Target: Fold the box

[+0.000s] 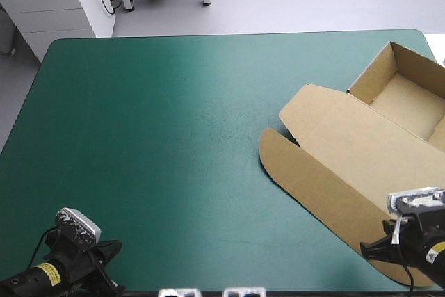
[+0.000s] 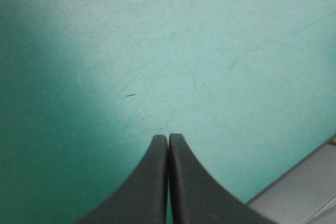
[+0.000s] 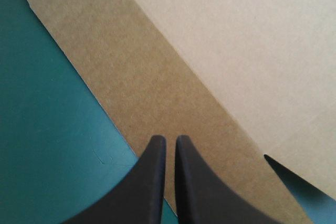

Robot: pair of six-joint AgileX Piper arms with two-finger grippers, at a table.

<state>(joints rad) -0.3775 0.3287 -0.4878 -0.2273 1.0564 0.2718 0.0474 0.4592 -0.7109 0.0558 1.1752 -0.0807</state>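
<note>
The brown box (image 1: 410,99) lies at the table's right side as an open tray with raised walls. Its lid (image 1: 361,151) is flat on the teal-green cover, and a rounded front flap (image 1: 313,182) points toward the table's middle. My right gripper (image 1: 372,247) is shut and hovers over the near end of that flap. In the right wrist view its tips (image 3: 169,139) sit just above the flap's edge (image 3: 131,93), with nothing visibly between them. My left gripper (image 1: 104,269) is shut at the near left corner, far from the box. It points at bare cover (image 2: 168,137).
The teal-green cover (image 1: 174,137) stretches from the box to the table's left edge. The tray's far wall stands close to the table's far right corner. Beside my left gripper the table's near edge (image 2: 294,182) shows, with grey floor beyond it.
</note>
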